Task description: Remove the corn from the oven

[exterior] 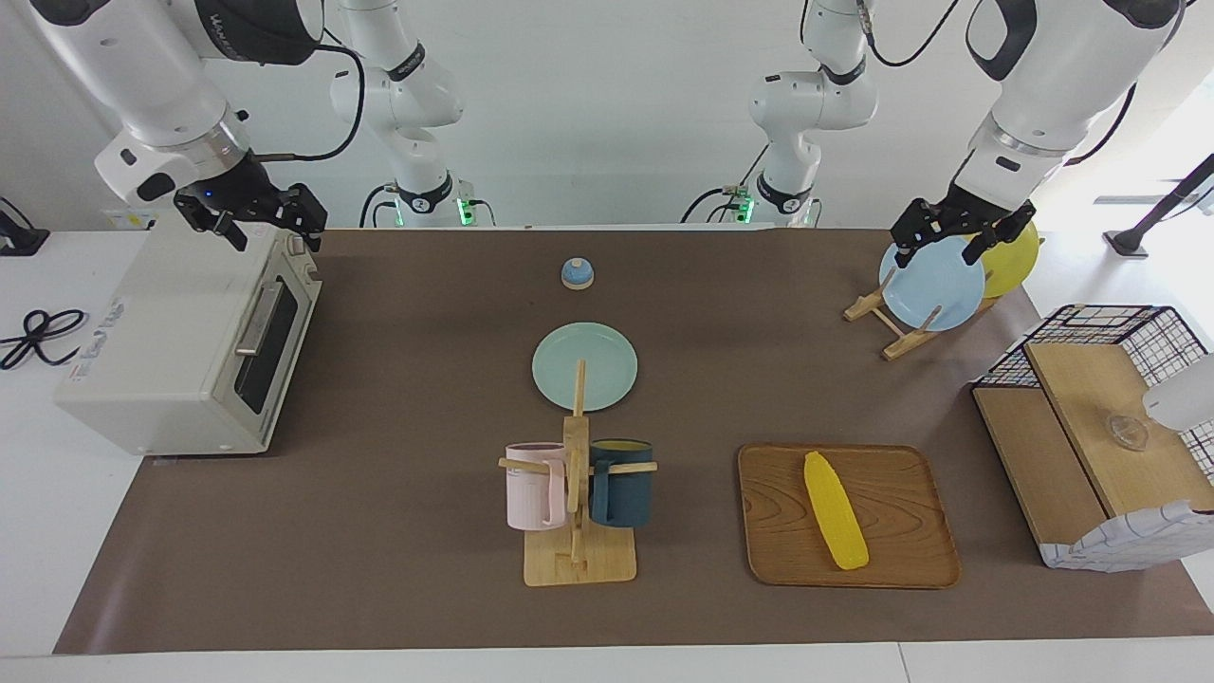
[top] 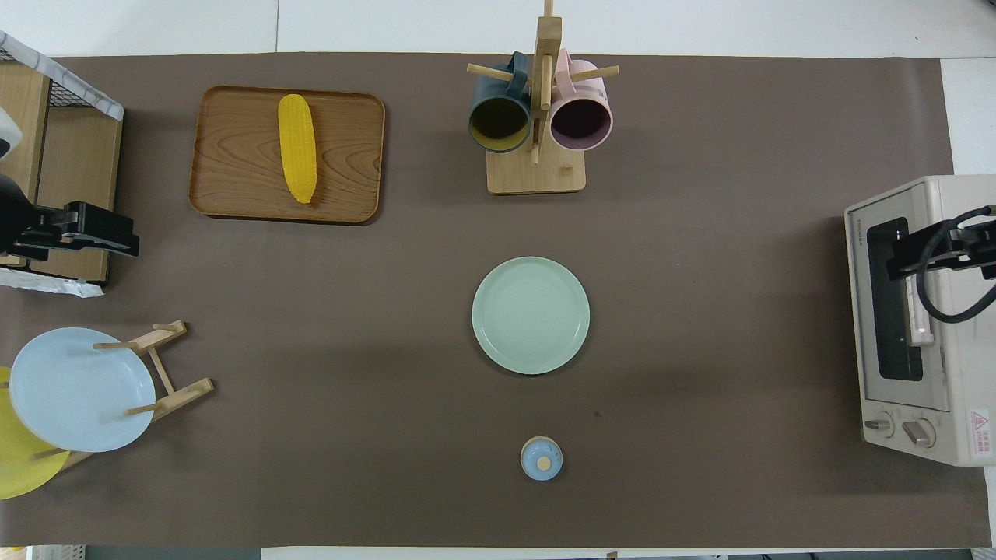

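Observation:
The yellow corn point(exterior: 835, 509) point(top: 297, 158) lies on a wooden tray point(exterior: 901, 560) point(top: 233, 187) toward the left arm's end of the table, outside the oven. The off-white oven point(exterior: 180, 351) point(top: 918, 342) stands at the right arm's end with its glass door shut. My right gripper point(exterior: 266, 226) point(top: 934, 253) hangs open and empty over the oven's top front edge. High beside the wire-and-wood basket, my left gripper point(exterior: 939, 245) point(top: 85, 236) is open and holds nothing.
A mint-green plate point(exterior: 584, 366) lies mid-table. A mug stand point(exterior: 577, 560) with a pink and a dark-blue mug is farther from the robots. A small blue bell point(exterior: 577, 273) sits nearer to them. A wire-and-wood basket point(exterior: 1100, 455) and a yellow plate point(exterior: 1013, 258) are at the left arm's end.

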Tool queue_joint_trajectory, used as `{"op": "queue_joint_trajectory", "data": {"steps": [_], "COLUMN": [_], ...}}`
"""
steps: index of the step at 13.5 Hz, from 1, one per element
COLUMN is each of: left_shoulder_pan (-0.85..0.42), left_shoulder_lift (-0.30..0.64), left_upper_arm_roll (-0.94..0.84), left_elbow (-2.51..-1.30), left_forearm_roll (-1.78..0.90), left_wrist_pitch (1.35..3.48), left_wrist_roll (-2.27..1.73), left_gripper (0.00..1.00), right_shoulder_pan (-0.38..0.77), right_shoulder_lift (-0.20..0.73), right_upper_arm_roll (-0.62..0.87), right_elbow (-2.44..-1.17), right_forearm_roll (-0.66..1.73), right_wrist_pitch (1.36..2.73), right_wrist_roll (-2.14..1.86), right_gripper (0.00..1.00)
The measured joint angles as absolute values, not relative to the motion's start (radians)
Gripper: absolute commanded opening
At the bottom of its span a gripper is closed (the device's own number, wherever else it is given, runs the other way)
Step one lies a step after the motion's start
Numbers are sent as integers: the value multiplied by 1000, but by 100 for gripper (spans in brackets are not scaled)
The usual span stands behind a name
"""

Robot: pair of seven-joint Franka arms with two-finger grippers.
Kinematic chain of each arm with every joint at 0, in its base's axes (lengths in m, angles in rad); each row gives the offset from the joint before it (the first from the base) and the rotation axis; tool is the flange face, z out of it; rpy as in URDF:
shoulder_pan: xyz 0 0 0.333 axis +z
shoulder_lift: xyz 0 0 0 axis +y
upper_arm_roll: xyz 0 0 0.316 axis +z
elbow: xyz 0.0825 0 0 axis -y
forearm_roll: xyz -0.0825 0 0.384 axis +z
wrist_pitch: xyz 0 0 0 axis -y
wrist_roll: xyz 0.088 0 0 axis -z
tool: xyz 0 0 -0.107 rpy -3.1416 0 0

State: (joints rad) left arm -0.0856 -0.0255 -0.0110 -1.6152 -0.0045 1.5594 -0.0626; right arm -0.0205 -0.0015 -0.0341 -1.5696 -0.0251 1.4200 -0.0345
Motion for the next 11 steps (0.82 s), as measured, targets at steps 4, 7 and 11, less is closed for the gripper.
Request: {"op": "queue_joint_trajectory", "data": {"steps": [4,7,11], "left_shoulder_pan": [-86,-86,-86], "left_shoulder_lift": [-24,-20,-19], "left_upper_arm_roll": [-11,-12,-16], "left_elbow": [-1634,-1644,-1625], "left_forearm_roll": [-4,-7,-8], "left_wrist_pitch": [1571,1594,1574], "left_wrist_roll": [-62,-62,-62], "left_gripper": [100,100,100], "right_shoulder_pan": [-21,-21,-21], "right_shoulder_lift": [-1,-1,-1], "right_upper_arm_roll": [-34,-34,-34], "right_elbow": [-1570,-1570,-1570], "right_forearm_roll": [-25,-25,-25], "right_wrist_pitch": [1420,1420,1420], "right_wrist_roll": [-34,-34,-34], "right_gripper": [100,100,100]}}
